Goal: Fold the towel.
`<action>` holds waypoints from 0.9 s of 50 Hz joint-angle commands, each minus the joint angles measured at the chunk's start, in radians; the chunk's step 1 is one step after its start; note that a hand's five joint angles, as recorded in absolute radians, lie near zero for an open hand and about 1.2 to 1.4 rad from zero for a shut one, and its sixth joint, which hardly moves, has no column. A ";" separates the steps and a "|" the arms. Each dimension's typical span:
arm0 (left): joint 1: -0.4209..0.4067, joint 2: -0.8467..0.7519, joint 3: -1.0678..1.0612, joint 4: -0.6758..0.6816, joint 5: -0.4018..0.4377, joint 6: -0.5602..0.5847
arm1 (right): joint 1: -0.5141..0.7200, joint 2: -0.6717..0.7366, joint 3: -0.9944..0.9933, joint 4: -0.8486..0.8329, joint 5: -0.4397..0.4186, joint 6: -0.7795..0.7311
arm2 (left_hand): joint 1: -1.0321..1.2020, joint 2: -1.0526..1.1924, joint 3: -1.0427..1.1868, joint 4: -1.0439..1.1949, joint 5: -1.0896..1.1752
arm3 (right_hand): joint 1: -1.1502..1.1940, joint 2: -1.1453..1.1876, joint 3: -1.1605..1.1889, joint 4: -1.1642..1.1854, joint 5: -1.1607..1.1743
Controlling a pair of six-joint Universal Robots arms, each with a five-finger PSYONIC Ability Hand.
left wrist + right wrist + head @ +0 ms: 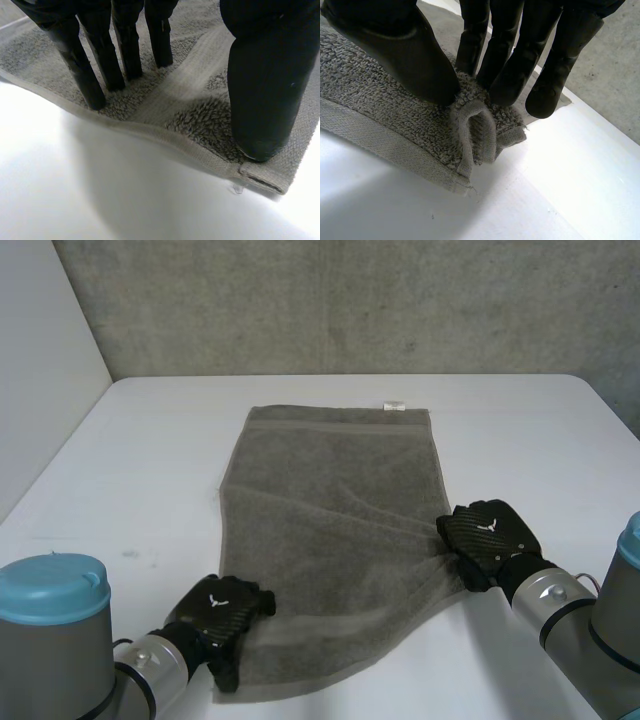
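A grey-brown towel (pixel 335 530) lies spread on the white table (pixel 140 460), its long side running away from me. My left hand (pixel 222 610) rests on its near left corner. In the left wrist view the straight fingers (pixel 95 85) and the thumb (pixel 262 100) press down on top of the towel (pixel 190 85), just inside its hem, with no cloth between them. My right hand (pixel 490 535) is at the near right corner, which is pulled up into creases. In the right wrist view thumb and fingers (pixel 510 75) pinch a bunched fold of towel (pixel 476 130).
A small white label (pixel 394 406) sticks out of the towel's far edge. A grey concrete wall (pixel 350 300) stands behind the table and a white panel (pixel 40 360) rises at its left. Bare tabletop surrounds the towel on all sides.
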 commanded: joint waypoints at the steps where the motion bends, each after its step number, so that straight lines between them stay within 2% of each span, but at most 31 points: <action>1: 0.001 0.006 -0.002 0.084 0.001 -0.004 | 0.000 0.000 0.003 0.000 0.000 -0.003 | 0.431 0.368 0.370 0.364 0.413 | 0.082 0.084 0.059 0.057 0.076; 11: -0.001 -0.012 0.020 0.154 0.001 -0.007 | 0.000 0.002 0.006 0.000 0.000 -0.016 | 0.765 0.702 0.704 0.698 0.747 | 0.082 0.084 0.059 0.057 0.076; 24: -0.003 0.041 0.109 0.177 -0.013 -0.027 | 0.002 -0.050 -0.029 0.031 0.009 -0.013 | 0.766 0.702 0.705 0.699 0.748 | 0.082 0.084 0.059 0.057 0.076; 26: -0.001 0.142 0.110 0.157 -0.013 -0.043 | 0.002 -0.172 -0.048 0.092 0.009 -0.013 | 0.766 0.702 0.705 0.699 0.748 | 0.082 0.084 0.059 0.057 0.076; 27: -0.001 0.143 0.110 0.157 -0.013 -0.043 | 0.002 -0.173 -0.048 0.092 0.009 -0.013 | 0.766 0.702 0.705 0.699 0.748 | 0.082 0.084 0.059 0.057 0.076; 29: 0.005 0.245 0.116 0.122 -0.011 -0.081 | 0.005 -0.268 -0.103 0.200 0.010 -0.007 | 0.766 0.702 0.705 0.699 0.748 | 0.082 0.084 0.059 0.057 0.076; 30: 0.005 0.245 0.116 0.121 -0.011 -0.081 | 0.005 -0.268 -0.103 0.201 0.010 -0.007 | 0.766 0.702 0.705 0.699 0.748 | 0.082 0.084 0.059 0.057 0.076; 32: 0.008 0.288 0.124 0.106 -0.008 -0.107 | -0.005 -0.305 -0.169 0.340 0.009 0.000 | 0.766 0.702 0.705 0.699 0.748 | 0.082 0.084 0.059 0.057 0.076; 37: 0.022 0.363 0.155 0.024 -0.007 -0.165 | 0.000 -0.310 -0.227 0.500 0.010 -0.007 | 0.766 0.702 0.705 0.699 0.748 | 0.082 0.084 0.059 0.057 0.076; 45: 0.024 0.359 0.153 -0.089 -0.002 -0.170 | -0.009 -0.323 -0.238 0.581 0.015 -0.010 | 0.766 0.702 0.705 0.699 0.748 | 0.082 0.084 0.059 0.057 0.076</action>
